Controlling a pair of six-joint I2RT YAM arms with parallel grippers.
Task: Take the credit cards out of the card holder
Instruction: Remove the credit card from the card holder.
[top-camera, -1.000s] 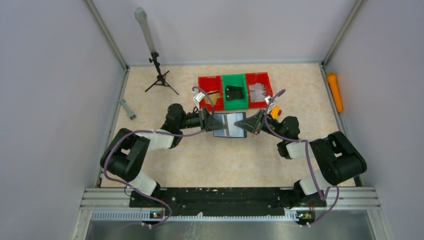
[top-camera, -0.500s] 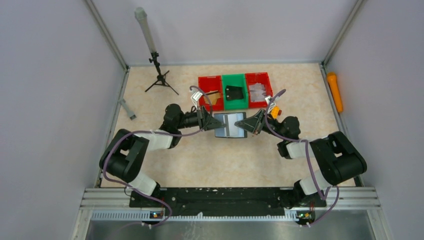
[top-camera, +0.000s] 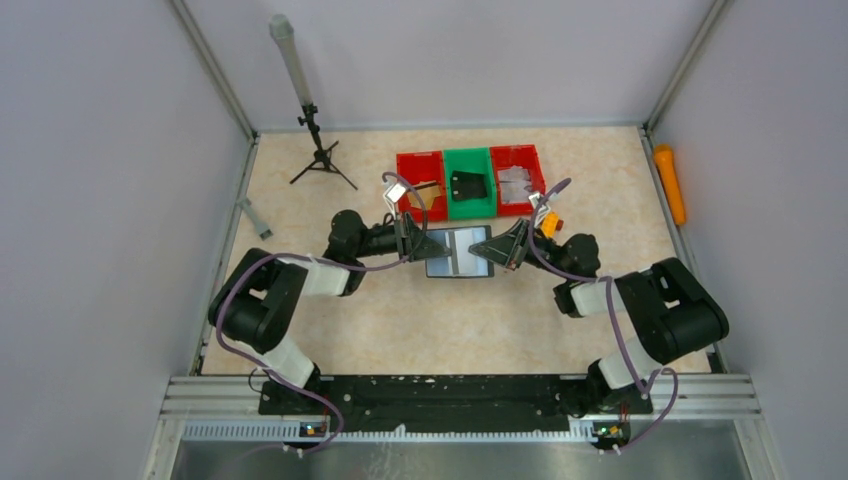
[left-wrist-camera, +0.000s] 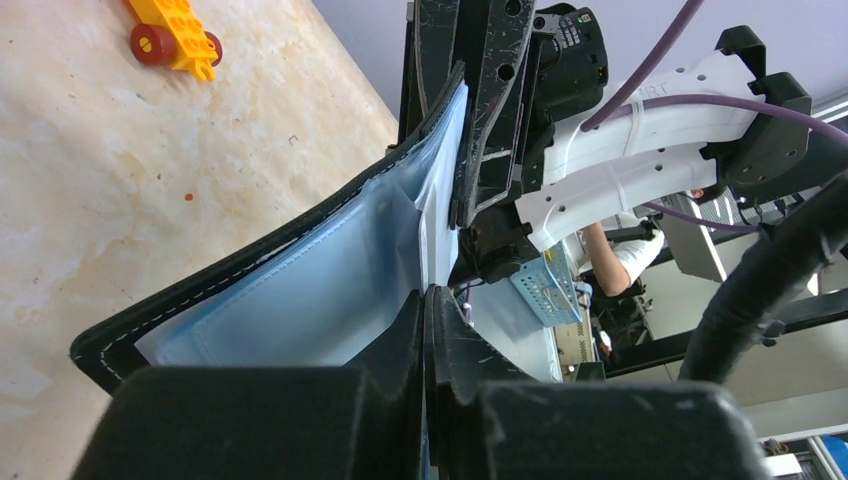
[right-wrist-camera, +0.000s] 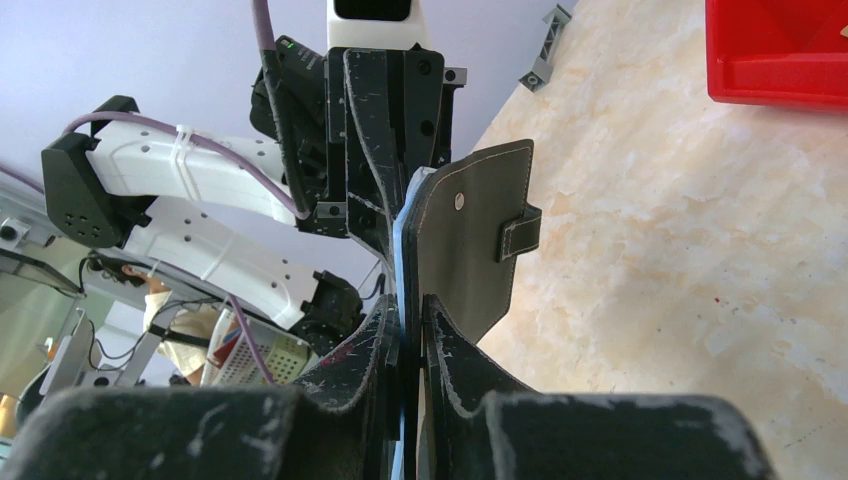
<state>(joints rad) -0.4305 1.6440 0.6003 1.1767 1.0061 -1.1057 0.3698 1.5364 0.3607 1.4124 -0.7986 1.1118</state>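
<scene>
At the middle of the bench (top-camera: 450, 330), just short of three bins, the card holder (top-camera: 459, 251) is spread open between the two arms, its pale blue inside turned up toward the top camera. Its long axis runs from 9 o'clock to 3 o'clock, so each arm has one end. The left pincer (top-camera: 430, 246) meets it from 9 o'clock and the right pincer (top-camera: 486, 250) from 3 o'clock, neither nearer than the other.

The right pincer is clamped on the thin edge of the flap that carries the closing tab (right-wrist-camera: 520, 235). The left pincer is closed as well, its tips pressed together on a pale blue inner leaf. Whether that leaf is a sleeve or a card I cannot tell, and no card shows apart from the lining in any view.

By my judgement, the coming pull must run along that axis toward 9 o'clock, with the right side as anchor.

At 12 o'clock of the holder stand a red bin (top-camera: 421, 181), a green bin (top-camera: 469, 182) with a small black case (top-camera: 467, 186) in it, and a second red bin (top-camera: 517, 177), all near but not touching it. A yellow toy brick (left-wrist-camera: 175, 40) lies on the bench at about 2 o'clock, by the right wrist. Only the left arm itself lies along the 9 o'clock line.
</scene>
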